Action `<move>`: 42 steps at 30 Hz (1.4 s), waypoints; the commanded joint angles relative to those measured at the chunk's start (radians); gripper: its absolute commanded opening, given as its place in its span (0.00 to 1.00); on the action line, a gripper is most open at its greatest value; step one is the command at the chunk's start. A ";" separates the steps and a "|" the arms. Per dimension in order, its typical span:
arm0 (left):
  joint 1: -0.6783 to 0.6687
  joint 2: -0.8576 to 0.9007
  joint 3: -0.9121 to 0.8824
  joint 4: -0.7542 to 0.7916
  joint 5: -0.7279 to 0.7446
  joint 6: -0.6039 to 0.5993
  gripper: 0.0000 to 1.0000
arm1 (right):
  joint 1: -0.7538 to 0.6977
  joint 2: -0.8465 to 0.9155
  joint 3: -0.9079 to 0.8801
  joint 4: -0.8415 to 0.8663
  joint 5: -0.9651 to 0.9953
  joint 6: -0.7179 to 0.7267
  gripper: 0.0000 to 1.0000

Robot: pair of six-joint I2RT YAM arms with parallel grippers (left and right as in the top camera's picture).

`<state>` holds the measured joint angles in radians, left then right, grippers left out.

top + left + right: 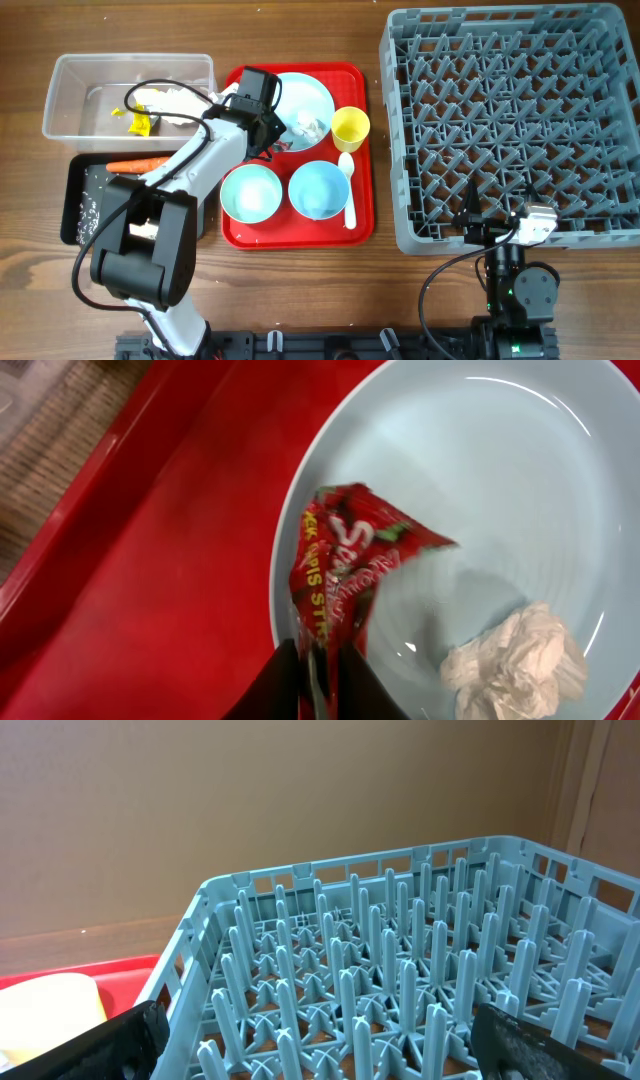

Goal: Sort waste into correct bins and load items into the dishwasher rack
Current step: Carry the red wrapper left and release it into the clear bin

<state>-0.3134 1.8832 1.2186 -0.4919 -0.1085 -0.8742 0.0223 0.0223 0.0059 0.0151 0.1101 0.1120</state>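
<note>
Red wrapper [345, 575], crinkled glossy foil with yellow lettering, is pinched at its lower end between the dark left fingers [268, 698], clamped tight on it over the round light blue plate [480, 470]. Whether the foil brushes the plate, I cannot tell. Just beside it on that smooth glaze lies a crumpled white tissue [520, 665], soft and lumpy. The plate rests on the flat red tray [362, 215] along with two light blue bowls [250, 192], a small yellow cup [350, 127] and a slim white spoon [348, 190]. From overhead the arm hides the plate's left edge. On the left of the worktop, the clear tub [70, 95] holds a yellow wrapper [140, 123]; the black tray [78, 185], partly covered by the arm, holds an orange carrot [135, 163] and scattered white grains [88, 208]. The right fingers [90, 1045] are spread wide with nothing between them, at the near wall of the grey pegged rack [400, 970]; their tips are in view.
</note>
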 commanded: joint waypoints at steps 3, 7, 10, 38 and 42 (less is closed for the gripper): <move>-0.002 0.013 -0.012 0.017 -0.024 -0.001 0.04 | -0.004 0.002 -0.001 0.004 0.010 0.008 1.00; -0.001 -0.019 0.001 0.029 -0.024 0.039 0.04 | -0.004 0.002 -0.001 0.005 0.010 0.008 1.00; 0.006 -0.066 0.027 0.028 -0.030 0.085 0.04 | -0.004 0.002 -0.001 0.004 0.010 0.008 1.00; 0.639 -0.237 0.040 0.008 -0.075 0.140 0.04 | -0.004 0.002 -0.001 0.005 0.010 0.008 1.00; 0.681 -0.140 0.040 0.061 -0.067 0.141 0.06 | -0.004 0.002 -0.001 0.004 0.010 0.008 1.00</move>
<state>0.3374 1.6577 1.2438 -0.4641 -0.1719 -0.7528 0.0223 0.0223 0.0059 0.0151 0.1101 0.1120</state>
